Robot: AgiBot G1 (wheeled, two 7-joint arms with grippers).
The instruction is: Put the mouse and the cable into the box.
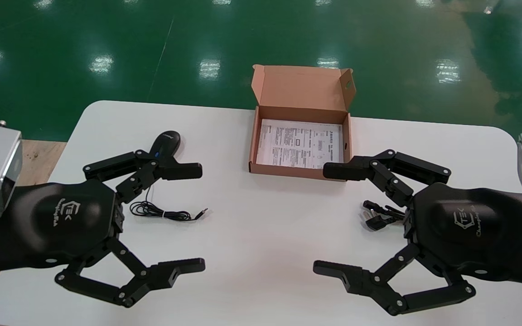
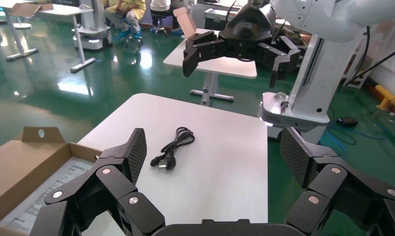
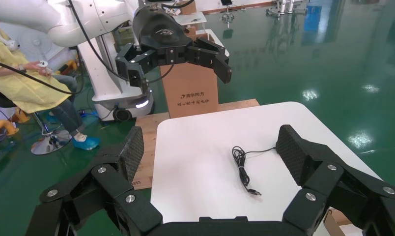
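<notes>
White desk (image 1: pixel 261 235) stands on a glossy green floor (image 1: pixel 84 40) and carries all items noted. Mouse (image 1: pixel 166 144), black, lies on the desk's left side toward the far edge, outside the box. Its thin lead (image 1: pixel 163 213) runs toward the near side, gathers in a loose coil and ends in a plug pointing toward the desk's middle. Cable (image 1: pixel 378 215), a short black bundled cord with a plug, lies on the right side of the desk, also outside the box, partly hidden in the head view by the right arm. Box (image 1: pixel 302 88), brown cardboard, sits at the far centre with its lid flap raised upright at the far side; a printed sheet (image 1: pixel 299 145) lies flat on its bottom. Left end effector (image 1: pixel 200 218) hovers over the desk's near left area, fingers spread wide apart and holding nothing; one finger overlaps the mouse's near end in the head view, and contact cannot be confirmed. Right end effector (image 1: pixel 322 219) hovers on the right, fingers likewise wide apart and empty, one fingertip showing just in front of the box's near right corner. Both end effectors point inward, facing each other.
</notes>
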